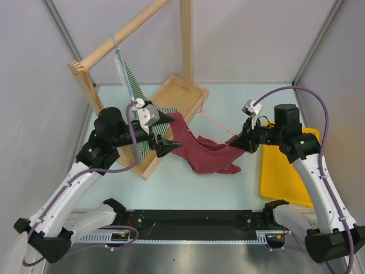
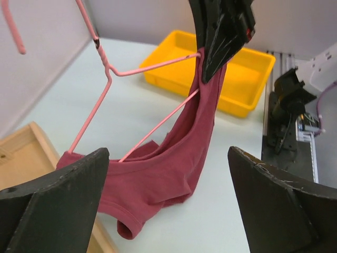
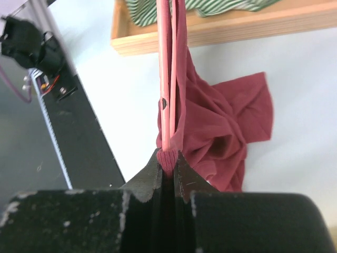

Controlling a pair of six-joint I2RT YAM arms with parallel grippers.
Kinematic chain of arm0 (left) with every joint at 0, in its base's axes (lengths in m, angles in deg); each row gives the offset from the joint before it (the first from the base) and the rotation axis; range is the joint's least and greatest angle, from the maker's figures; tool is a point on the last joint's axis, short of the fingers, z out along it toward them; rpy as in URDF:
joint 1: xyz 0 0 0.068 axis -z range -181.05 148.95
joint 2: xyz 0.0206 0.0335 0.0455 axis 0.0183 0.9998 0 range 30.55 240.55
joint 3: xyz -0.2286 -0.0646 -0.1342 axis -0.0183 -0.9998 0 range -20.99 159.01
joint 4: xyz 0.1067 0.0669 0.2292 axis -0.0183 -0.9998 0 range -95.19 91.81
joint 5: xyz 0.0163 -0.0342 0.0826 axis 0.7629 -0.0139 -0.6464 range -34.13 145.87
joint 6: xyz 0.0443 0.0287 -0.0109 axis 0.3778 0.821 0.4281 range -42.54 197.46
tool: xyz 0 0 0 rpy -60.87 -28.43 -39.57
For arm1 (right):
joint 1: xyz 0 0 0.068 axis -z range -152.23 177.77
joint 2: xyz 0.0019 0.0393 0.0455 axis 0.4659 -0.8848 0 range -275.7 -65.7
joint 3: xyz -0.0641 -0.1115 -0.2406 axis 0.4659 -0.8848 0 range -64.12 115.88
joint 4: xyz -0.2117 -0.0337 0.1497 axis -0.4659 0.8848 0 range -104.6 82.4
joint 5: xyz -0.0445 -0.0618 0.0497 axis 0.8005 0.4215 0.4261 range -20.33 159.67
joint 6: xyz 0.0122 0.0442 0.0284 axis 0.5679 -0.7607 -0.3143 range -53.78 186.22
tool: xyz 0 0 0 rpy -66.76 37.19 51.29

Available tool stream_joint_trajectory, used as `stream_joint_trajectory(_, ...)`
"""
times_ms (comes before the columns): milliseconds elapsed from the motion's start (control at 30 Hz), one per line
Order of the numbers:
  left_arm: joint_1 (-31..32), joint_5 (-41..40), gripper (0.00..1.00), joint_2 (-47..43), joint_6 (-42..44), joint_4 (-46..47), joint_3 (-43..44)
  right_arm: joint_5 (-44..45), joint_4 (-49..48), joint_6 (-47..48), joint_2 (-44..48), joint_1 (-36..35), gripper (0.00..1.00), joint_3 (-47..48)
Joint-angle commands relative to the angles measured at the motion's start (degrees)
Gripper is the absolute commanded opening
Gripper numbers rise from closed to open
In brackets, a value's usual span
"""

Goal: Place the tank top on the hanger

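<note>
Pale bench (image 1: pixel 188 188) between grey walls carries a wooden rack (image 1: pixel 85 77), with a striped garment (image 1: pixel 130 80) hanging just behind the left gripper (image 1: pixel 170 132). Its fingers stand wide apart and hold nothing. The tank top (image 1: pixel 205 154) begins just past those fingertips, sags onto the bench, and rises to the right gripper (image 1: pixel 242 141). That gripper is clamped tight on its strap together with the pink hanger (image 1: pixel 217 121). A yellow tray (image 1: pixel 285 171) lies to its right. The left wrist view shows a hanger wire passing into the cloth.
</note>
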Motion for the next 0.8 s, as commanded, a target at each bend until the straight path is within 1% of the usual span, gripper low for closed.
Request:
stream_joint_trajectory(0, 0.1, -1.8, 1.00, -3.8, -2.4, 6.2, -0.3, 1.2, -6.1, -3.8, 1.8, 2.2, 0.00, 0.1)
stream_joint_trajectory(100, 0.9, -2.4, 0.99, -4.6, -2.4, 6.2, 0.2, 2.9, -7.6, -5.6, 1.9, 3.1, 0.00, 0.8)
stream_joint_trajectory(200, 3.1, -5.2, 1.00, -5.8, -1.6, 4.8, 0.8, 4.5, -8.6, -6.9, 1.6, 3.7, 0.00, 3.0)
stream_joint_trajectory(367, 6.8, -15.3, 0.99, -8.2, 1.4, 0.1, 1.1, 5.5, -9.8, -8.5, -0.4, 3.7, 0.00, 7.7)
stream_joint_trajectory(433, 6.9, -18.9, 0.99, -10.1, 1.4, -0.3, 0.4, 5.4, -11.0, -9.3, -1.4, 3.7, 0.00, 9.7)
stream_joint_trajectory(533, 6.8, -21.4, 0.99, -13.4, 1.3, 0.0, -0.7, 4.9, -12.3, -10.6, -2.4, 3.5, 0.00, 12.2)
stream_joint_trajectory(667, 6.9, -25.7, 0.99, -16.3, 0.7, 0.1, -0.8, 6.3, -12.6, -10.8, -5.9, 0.1, 0.00, 17.0)
stream_joint_trajectory(700, 6.9, -28.1, 0.99, -16.6, 0.6, 0.1, -0.7, 7.8, -12.5, -10.6, -6.8, -2.1, 0.00, 18.1)
stream_joint_trajectory(767, 6.9, -31.5, 0.99, -17.1, -0.3, -0.2, -0.5, 9.0, -12.2, -10.6, -8.3, -4.0, 0.00, 21.4)
